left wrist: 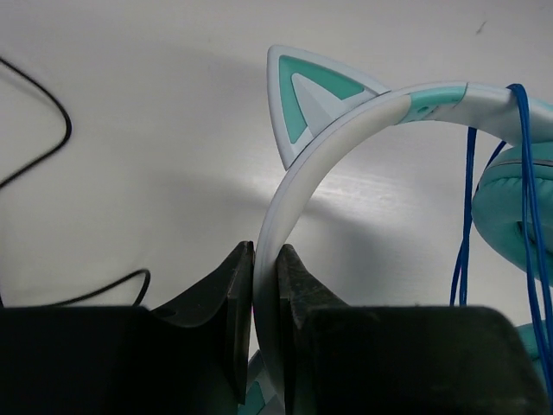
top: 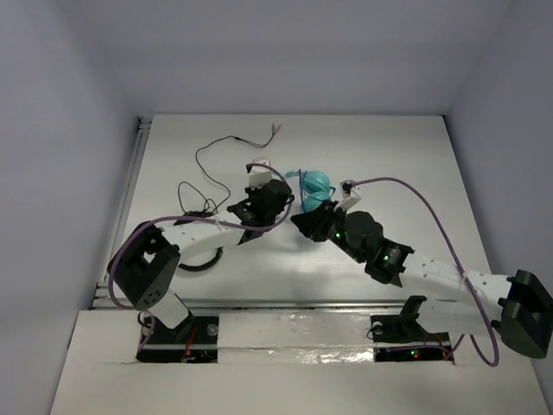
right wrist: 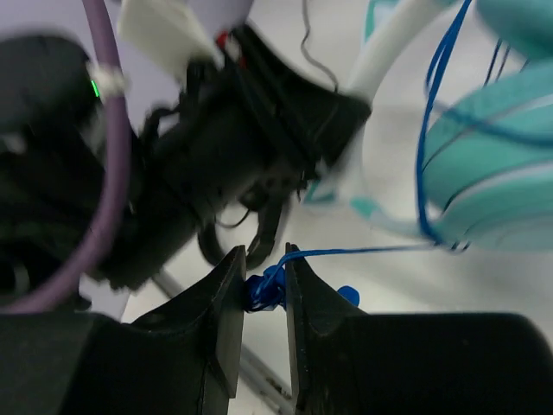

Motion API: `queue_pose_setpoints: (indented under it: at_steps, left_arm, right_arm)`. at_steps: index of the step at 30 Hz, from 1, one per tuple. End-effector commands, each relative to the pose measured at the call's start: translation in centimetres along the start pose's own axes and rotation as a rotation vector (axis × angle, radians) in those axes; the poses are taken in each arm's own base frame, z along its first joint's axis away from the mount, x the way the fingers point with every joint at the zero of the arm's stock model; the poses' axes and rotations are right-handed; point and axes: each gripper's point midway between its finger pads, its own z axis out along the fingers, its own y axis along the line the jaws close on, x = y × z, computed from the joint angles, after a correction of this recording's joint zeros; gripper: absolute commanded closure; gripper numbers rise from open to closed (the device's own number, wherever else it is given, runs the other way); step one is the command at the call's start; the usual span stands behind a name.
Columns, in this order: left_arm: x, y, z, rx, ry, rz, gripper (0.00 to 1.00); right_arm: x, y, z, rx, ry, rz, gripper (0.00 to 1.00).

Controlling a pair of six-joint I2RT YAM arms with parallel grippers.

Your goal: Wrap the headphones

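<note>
In the top view, the headphones (top: 316,185) are held up over the white surface (top: 406,156), just to the 12 o'clock side of its centre. The left claw (top: 278,197) is placed at their 9 o'clock side, and the right claw (top: 308,218) at their 6 o'clock side.

In the left wrist view, the left claw (left wrist: 265,259) is clamped narrowly on the pale headband (left wrist: 346,138), which is gripped between both fingers. A cat-ear point (left wrist: 302,95) is seen upright at 12 o'clock of the claw, and a teal cup (left wrist: 510,207) at 3 o'clock. The dark blue cord (left wrist: 467,216) is draped over the headband.

In the right wrist view, the right claw (right wrist: 263,259) is pinched on a bunched part of the cord (right wrist: 266,290), from which a strand is led toward 3 o'clock to the cups (right wrist: 501,173).

A thin black wire (top: 216,156) is laid loosely on the surface at 10 o'clock of the headphones.
</note>
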Motion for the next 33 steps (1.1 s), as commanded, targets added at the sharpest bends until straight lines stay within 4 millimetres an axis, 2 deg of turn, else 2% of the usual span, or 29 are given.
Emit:
queue_pose_setpoints:
  at_steps: [1,2,4,5,6,7,9,13,14,18,19,22,26,28,33]
  left_arm:
    - [-0.4,-0.8,-0.3,0.054,-0.038,-0.160,1.00]
    - [1.0,-0.4,-0.6,0.057,-0.017,-0.147,1.00]
    - [2.2,-0.4,-1.3,0.076,-0.003,-0.141,1.00]
    - [2.6,-0.5,-1.6,0.078,-0.001,-0.146,1.00]
    - [3.1,-1.1,-2.3,0.099,0.005,-0.136,1.00]
    - [3.8,-1.0,-2.6,0.097,0.015,-0.126,1.00]
    - [4.6,-1.5,-3.6,0.116,0.022,-0.125,1.00]
    - [5.9,-1.6,-4.5,0.125,0.046,-0.114,1.00]
    - [6.3,-1.8,-4.9,0.133,0.056,-0.106,1.00]
    - [6.9,-1.9,-5.3,0.146,0.081,-0.105,1.00]
    - [7.1,-1.8,-5.4,0.144,0.088,-0.104,1.00]
    - [7.4,-1.7,-5.4,0.148,0.101,-0.105,1.00]
    - [7.4,-1.9,-5.6,0.154,0.114,-0.103,1.00]
    - [7.3,-2.1,-5.7,0.156,0.117,-0.104,1.00]
    - [7.0,-2.3,-6.0,0.168,0.120,-0.110,1.00]
  right_arm:
    - [-4.7,1.7,1.4,0.049,-0.186,0.040,0.94]
    - [-5.2,1.8,1.7,0.057,-0.207,0.045,0.94]
    - [-6.1,0.9,2.8,0.110,-0.252,0.052,0.93]
    - [-7.1,1.4,3.2,0.104,-0.279,0.061,0.93]
    - [-7.6,1.2,3.6,0.127,-0.307,0.066,0.93]
    - [-7.3,0.6,4.3,0.152,-0.309,0.063,0.93]
    - [-8.6,-0.1,5.1,0.176,-0.355,0.087,0.92]
    - [-8.8,-1.8,7.2,0.213,-0.367,0.125,0.88]
    - [-8.2,-2.3,7.9,0.229,-0.360,0.130,0.86]
    - [-8.2,-3.1,9.2,0.264,-0.366,0.146,0.78]
    - [-8.5,-3.0,9.3,0.264,-0.377,0.152,0.72]
    - [-9.4,-3.1,9.7,0.275,-0.407,0.161,0.65]
    - [-9.7,-4.6,10.4,0.337,-0.411,0.149,0.53]
    - [-9.1,-4.7,10.9,0.334,-0.389,0.143,0.45]
    - [-8.5,-5.1,11.5,0.345,-0.342,0.110,0.44]
